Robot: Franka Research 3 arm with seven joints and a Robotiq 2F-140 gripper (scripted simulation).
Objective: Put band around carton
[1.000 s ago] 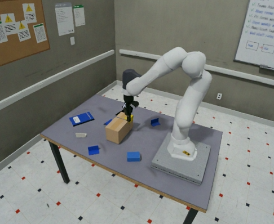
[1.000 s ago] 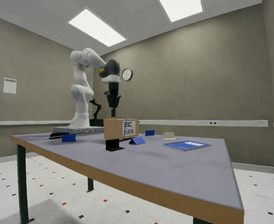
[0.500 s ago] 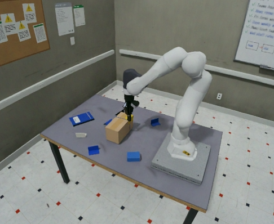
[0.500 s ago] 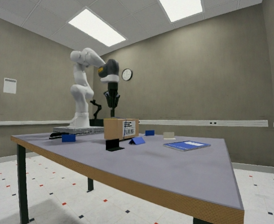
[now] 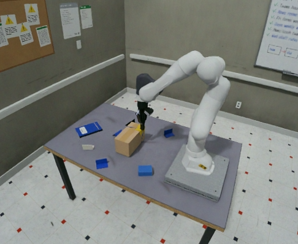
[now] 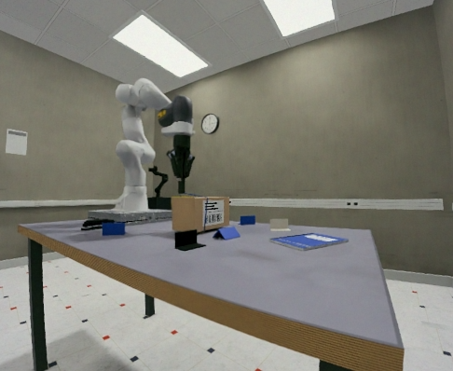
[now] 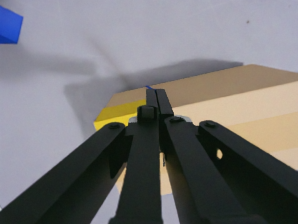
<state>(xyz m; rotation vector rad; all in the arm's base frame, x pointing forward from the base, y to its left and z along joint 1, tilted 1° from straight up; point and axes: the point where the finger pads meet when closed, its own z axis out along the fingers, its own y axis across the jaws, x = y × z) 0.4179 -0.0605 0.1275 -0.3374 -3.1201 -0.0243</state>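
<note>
The brown carton [image 5: 127, 141] [image 6: 195, 212] [image 7: 240, 112] sits level on the table. The yellow corner guard [image 5: 138, 129] [image 7: 117, 113] lies on the carton's top edge at one end. The thin blue band [image 6: 206, 219] runs down the labelled face, and its top part slants toward the guard end. A short blue piece of it shows beside the fingertips in the wrist view. My gripper [image 5: 142, 127] [image 6: 181, 190] [image 7: 155, 102] points down at the carton's top beside the guard, its fingers shut and seemingly on the band. The fingers hide most of the contact.
Blue angle pieces [image 5: 168, 133] [image 5: 102, 164] [image 6: 226, 233] stand around the carton, one close behind it. A black angle piece [image 6: 185, 240], a white one [image 5: 87, 147] [image 6: 280, 225], a blue block [image 5: 145, 170] and a blue book [image 5: 90, 129] [image 6: 306, 240] also lie on the table.
</note>
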